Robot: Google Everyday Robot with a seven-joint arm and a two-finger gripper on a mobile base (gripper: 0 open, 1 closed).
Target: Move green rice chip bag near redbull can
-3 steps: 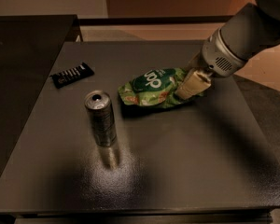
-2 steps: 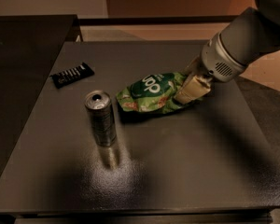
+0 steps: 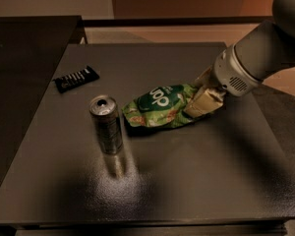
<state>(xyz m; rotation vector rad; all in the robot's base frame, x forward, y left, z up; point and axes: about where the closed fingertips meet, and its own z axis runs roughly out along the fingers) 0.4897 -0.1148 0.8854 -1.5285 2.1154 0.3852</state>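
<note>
1. Since a second ago, the green rice chip bag (image 3: 157, 106) has slid a little left and down the frame, closer to the redbull can (image 3: 107, 126), and the gripper (image 3: 202, 102) has come with it; the can has not shifted.
2. Now the bag hangs crinkled just right of the frame's centre, its dark green oval with white letters facing up.
3. Its left edge sits just beside the can, with a thin dark strip of table showing between them.
4. At the bag's right end, the gripper's cream-coloured jaws are opening at the crumpled foil, releasing it.
5. Behind the gripper, the grey arm (image 3: 255, 58) runs to the upper right corner of the frame.
6. Left of centre, the can stands upright with its pull-tab top showing.
7. Well apart from both, a small black wrapped bar (image 3: 76, 78) with white stripes lies in the upper left.
8. The can and the bar rest on a dark table (image 3: 196, 181) that fills most of the frame.
</note>
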